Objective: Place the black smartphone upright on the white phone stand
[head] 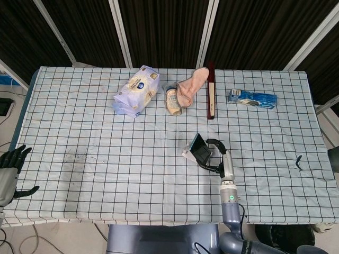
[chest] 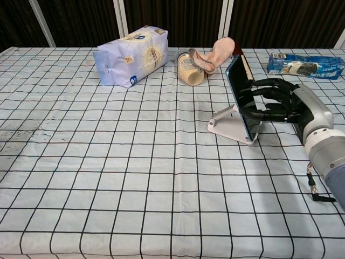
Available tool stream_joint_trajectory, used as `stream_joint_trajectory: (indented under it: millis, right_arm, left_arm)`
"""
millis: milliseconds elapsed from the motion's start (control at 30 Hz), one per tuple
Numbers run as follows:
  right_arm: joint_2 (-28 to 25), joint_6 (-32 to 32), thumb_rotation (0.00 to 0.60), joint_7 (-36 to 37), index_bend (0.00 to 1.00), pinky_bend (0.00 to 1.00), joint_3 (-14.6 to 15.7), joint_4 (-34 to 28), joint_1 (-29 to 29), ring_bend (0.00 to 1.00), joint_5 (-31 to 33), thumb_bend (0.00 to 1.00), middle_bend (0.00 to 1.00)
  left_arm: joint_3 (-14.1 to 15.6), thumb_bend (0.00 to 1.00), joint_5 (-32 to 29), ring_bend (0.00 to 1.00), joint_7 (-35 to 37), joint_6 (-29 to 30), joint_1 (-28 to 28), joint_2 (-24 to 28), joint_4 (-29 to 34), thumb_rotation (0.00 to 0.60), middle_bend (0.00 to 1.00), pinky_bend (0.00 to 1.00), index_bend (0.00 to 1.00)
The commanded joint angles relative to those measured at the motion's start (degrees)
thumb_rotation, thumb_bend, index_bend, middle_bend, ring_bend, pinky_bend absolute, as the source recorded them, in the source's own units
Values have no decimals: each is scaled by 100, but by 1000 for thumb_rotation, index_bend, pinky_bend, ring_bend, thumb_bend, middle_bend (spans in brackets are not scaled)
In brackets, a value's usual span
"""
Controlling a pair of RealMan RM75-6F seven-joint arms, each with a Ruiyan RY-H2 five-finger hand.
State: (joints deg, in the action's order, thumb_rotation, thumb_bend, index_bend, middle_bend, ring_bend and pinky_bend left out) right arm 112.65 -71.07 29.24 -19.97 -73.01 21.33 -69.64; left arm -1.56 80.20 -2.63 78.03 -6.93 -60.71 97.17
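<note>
Chest view is showing the black smartphone (chest: 241, 97) standing on its lower edge in the lip of the white plastic phone stand (chest: 229, 123), its top leaning toward the left of the picture against the stand's sloped back. The right hand (chest: 280, 101), black-fingered with a grey wrist, is reaching in from the right with its fingers (chest: 259, 112) curled around the phone's right-hand side, grasping it. In the head view the same phone (head: 201, 148) is appearing as a dark slab over the stand (head: 188, 153), with the right hand (head: 214, 156) just beside it toward the right, but the tilt and the seating in the lip are hard to read from above.

Only the head view is catching the left hand (head: 9, 172), hanging off the bench's left edge near the front corner, fingers spread and holding nothing.

The bench (chest: 108, 178) is wearing a white cloth with a black grid. Along its far side are lying a pale blue and white soft packet (chest: 132, 56), a beige jar on its side (chest: 190, 68) touching a pink fabric piece (chest: 215, 53), a dark red flat bar (head: 211, 94), and a blue snack packet (chest: 304, 65). A small dark clip (head: 299, 161) is sitting near the right edge. Behind the bench dark panels with pale struts (head: 119, 32) are forming the backdrop.
</note>
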Motion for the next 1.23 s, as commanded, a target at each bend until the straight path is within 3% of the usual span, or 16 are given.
stream_joint_trajectory:
  millis: [33, 267, 433, 733, 833, 967, 1067, 1233]
  right_arm:
    - [-7, -4, 600, -13, 271, 150, 8, -17, -8, 117, -5, 65, 268]
    - [-109, -102, 600, -124, 143, 140, 63, -158, -40, 45, -122, 33, 167]
    - [-483, -281, 600, -294, 70, 141, 179, -551, -171, 8, -337, 30, 107]
    - [-2197, -522, 600, -1030, 0, 141, 586, -1630, -669, 0, -766, 31, 18]
    - [-3247, -509, 600, -1679, 0, 140, 889, -1915, -888, 0, -1010, 31, 0]
    - [-4263, -519, 600, -2408, 0, 140, 1224, -2237, -1154, 0, -1117, 27, 0]
    - [-4683, -667, 600, -2856, 0, 140, 1482, -2266, -1361, 0, -1268, 23, 0]
    - [-4863, -1016, 600, -3406, 0, 140, 1702, -2147, -1572, 0, -1561, 21, 0]
  left_arm:
    - [0, 0, 2, 0, 0, 2, 0, 0, -2, 600, 0, 0, 0]
    - [-3, 0, 2, 0, 8, 4, -1, 0, -5, 600, 0, 0, 0]
    - [-2, 0, 10, 0, 8, 11, 0, -2, -7, 600, 0, 0, 0]
    - [3, 0, 86, 0, 7, 110, 30, -2, -23, 600, 0, 0, 0]
    - [5, 0, 103, 0, -36, 147, 43, -14, -47, 600, 0, 0, 0]
    - [15, 0, 135, 0, -155, 199, 58, -45, -66, 600, 0, 0, 0]
    - [14, 0, 140, 0, -226, 240, 73, -73, -71, 600, 0, 0, 0]
    - [7, 0, 143, 0, -285, 287, 90, -97, -78, 600, 0, 0, 0]
